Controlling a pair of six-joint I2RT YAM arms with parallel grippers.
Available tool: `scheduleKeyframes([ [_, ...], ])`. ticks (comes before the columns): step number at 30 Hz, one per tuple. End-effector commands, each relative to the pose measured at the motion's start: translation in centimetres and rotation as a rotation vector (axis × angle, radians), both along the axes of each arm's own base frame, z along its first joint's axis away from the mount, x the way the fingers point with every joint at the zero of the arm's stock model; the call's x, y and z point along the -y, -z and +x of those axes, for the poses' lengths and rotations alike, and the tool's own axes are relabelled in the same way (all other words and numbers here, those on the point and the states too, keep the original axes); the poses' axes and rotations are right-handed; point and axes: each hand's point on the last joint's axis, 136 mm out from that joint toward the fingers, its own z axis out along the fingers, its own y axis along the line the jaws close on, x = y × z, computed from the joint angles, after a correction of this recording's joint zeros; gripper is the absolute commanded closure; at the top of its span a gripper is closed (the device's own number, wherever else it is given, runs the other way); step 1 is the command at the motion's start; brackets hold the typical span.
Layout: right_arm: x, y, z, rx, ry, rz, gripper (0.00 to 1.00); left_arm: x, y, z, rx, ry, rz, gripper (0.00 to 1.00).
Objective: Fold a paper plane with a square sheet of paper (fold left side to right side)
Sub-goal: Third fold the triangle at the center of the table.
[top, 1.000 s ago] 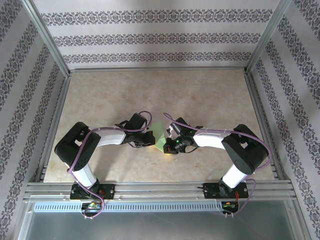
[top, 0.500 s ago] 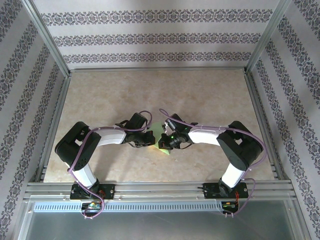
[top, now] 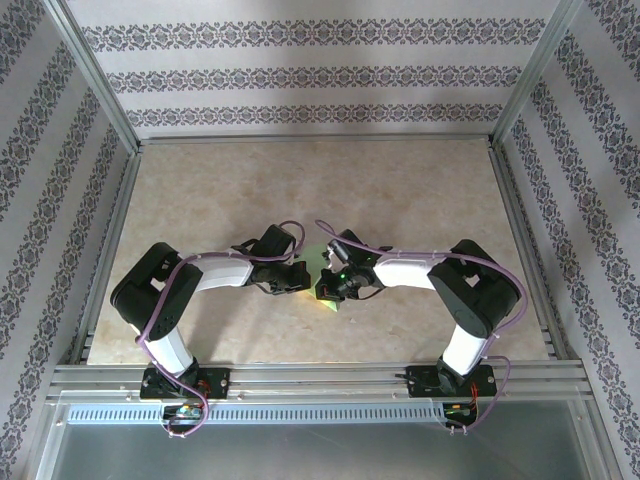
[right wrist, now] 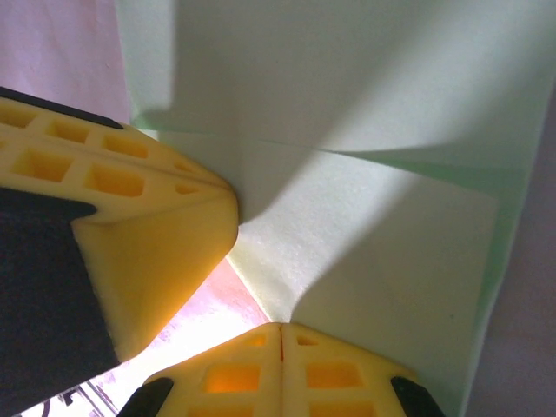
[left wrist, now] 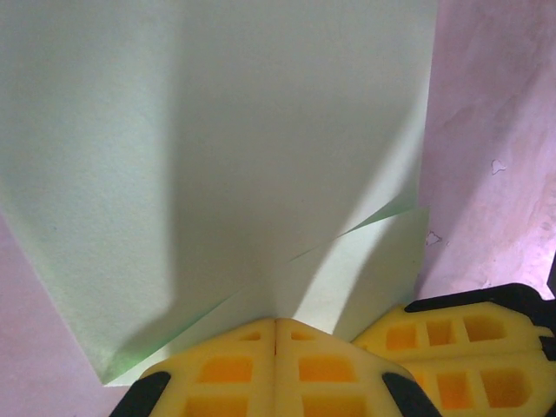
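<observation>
The beige surface (top: 320,190) carries everything, and the action sits just below the middle of the overhead frame, where both arms bend inward. There the square sheet of paper (top: 322,257) lies partly folded, squeezed between the two wrists, a pale green sliver showing above and below them. In the left wrist view it fills the upper frame, its folded edge slanting from the lower left up to the right. The left gripper (left wrist: 276,328) meets the paper with its yellow pads pressed together, probably pinning the layers so that the fold keeps its line. The right gripper (right wrist: 281,332), pads likewise together, presses in beside it. Whether either nips an edge of the paper I cannot tell.
</observation>
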Motion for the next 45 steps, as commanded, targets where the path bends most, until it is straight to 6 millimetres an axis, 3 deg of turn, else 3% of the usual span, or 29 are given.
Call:
scheduleKeyframes([
  [1, 2.7, 1.8, -2.3, -0.07, 0.022, -0.099, 1.0, -2.7, 3.3, -1.6, -0.064, 0.001, 0.172, 0.98],
  [13, 6.5, 2.4, -5.9, -0.128, 0.057, -0.15, 1.0, -2.9, 3.6, -1.4, -0.064, 0.008, 0.195, 0.99],
  [20, 8.3, 1.7, -5.9, -0.111, 0.093, -0.155, 1.0, -2.1, 3.1, -1.1, -0.06, 0.005, 0.158, 0.99],
  [26, 8.3, -1.7, -3.2, 0.005, 0.104, -0.083, 0.98, -0.3, 1.6, -0.4, -0.043, -0.005, 0.078, 0.97],
  [29, 8.2, -3.3, -1.3, 0.094, 0.1, -0.053, 0.88, 1.1, -0.2, 0.6, -0.011, -0.018, -0.006, 0.91],
  [33, 7.4, -5.3, 1.5, 0.234, 0.068, 0.005, 0.67, 2.0, -3.6, 2.4, 0.079, -0.024, -0.068, 0.79],
  [39, 5.7, -6.6, 4.7, 0.389, -0.036, 0.047, 0.52, -1.1, -6.7, 4.3, 0.166, -0.117, -0.075, 0.65],
  [45, 4.0, -5.4, 6.1, 0.388, -0.104, 0.056, 0.51, -5.3, -6.3, 4.6, 0.157, -0.225, -0.051, 0.6],
])
